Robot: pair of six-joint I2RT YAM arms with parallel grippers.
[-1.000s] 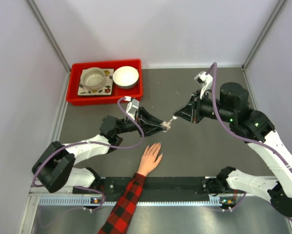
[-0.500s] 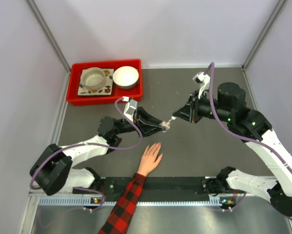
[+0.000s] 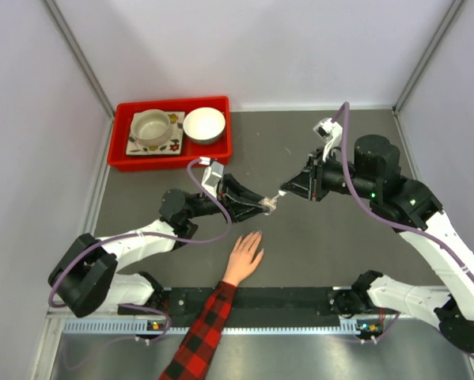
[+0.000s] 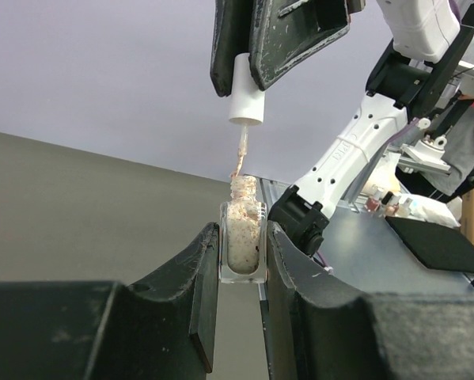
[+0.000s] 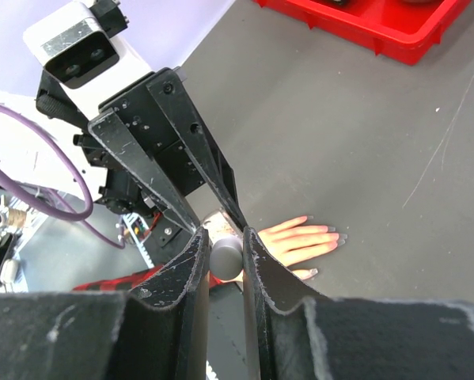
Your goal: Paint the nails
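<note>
A small clear glass bottle (image 4: 243, 247) with flat sides holds pale, speckled polish. The left gripper (image 4: 241, 237) squeezes it tight between scratched black fingers and holds it upright. Just above it, the right gripper (image 5: 221, 237) is clamped on a smooth round white cap (image 4: 246, 96). A thin brush hangs from the cap down to the bottle's mouth. The nails (image 5: 332, 230) are on a bare hand (image 3: 244, 255) lying flat on the dark grey table (image 3: 339, 245), near both grippers.
</note>
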